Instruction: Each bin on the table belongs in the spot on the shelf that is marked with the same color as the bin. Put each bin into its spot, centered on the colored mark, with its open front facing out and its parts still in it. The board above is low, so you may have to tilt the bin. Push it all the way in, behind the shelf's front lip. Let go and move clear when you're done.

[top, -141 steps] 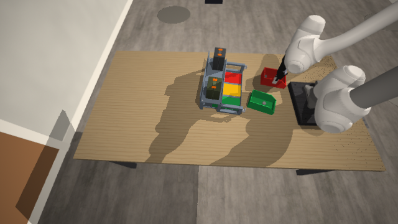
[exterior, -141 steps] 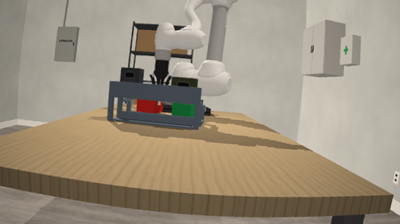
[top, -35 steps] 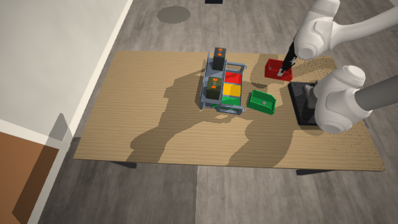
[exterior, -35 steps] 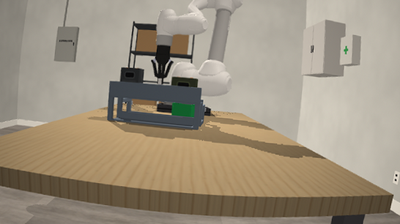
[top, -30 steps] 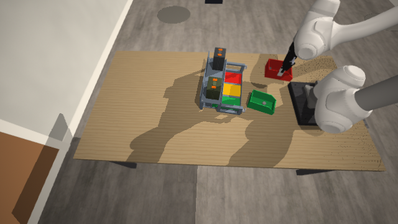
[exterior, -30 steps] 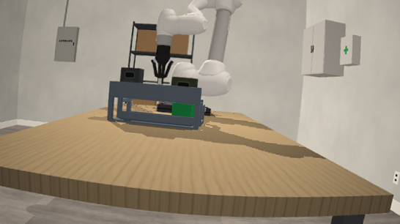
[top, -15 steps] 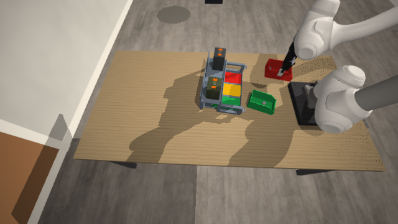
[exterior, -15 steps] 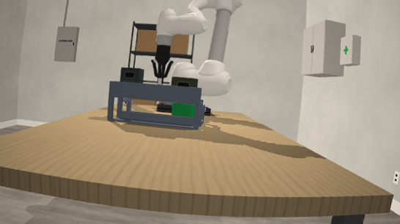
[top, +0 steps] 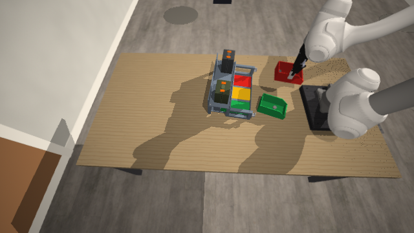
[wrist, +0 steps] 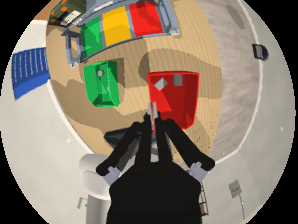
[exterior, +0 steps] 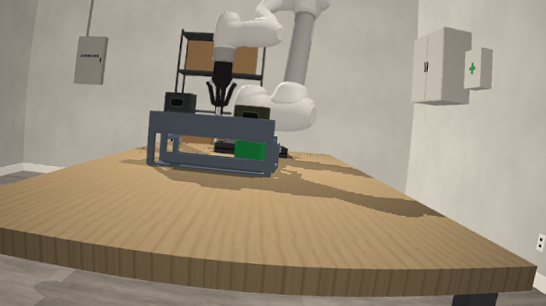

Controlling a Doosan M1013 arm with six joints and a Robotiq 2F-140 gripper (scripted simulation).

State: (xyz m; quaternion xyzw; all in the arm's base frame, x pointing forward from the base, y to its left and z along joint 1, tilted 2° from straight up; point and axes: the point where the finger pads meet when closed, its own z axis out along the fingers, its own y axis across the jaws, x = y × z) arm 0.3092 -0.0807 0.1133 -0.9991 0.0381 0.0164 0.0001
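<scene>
The red bin (top: 288, 72) is at the back right of the table, beside the robot's base; it also shows in the wrist view (wrist: 176, 96). My gripper (top: 291, 75) points down and is shut on the thin near wall of the red bin (wrist: 154, 117). The green bin (top: 272, 106) lies on the table just right of the shelf, with a small grey part in it. The grey shelf (top: 231, 87) has a red mark (top: 242, 80), a yellow mark (top: 241, 93) and a green mark (top: 240, 104) side by side, with no bin on them. In the exterior view the shelf (exterior: 211, 142) hides the red bin.
Two dark boxes (top: 228, 59) (top: 222, 91) sit on the shelf's top board. The robot's black base plate (top: 315, 107) stands at the table's right side, close to both bins. The shelf's board above the marks is low.
</scene>
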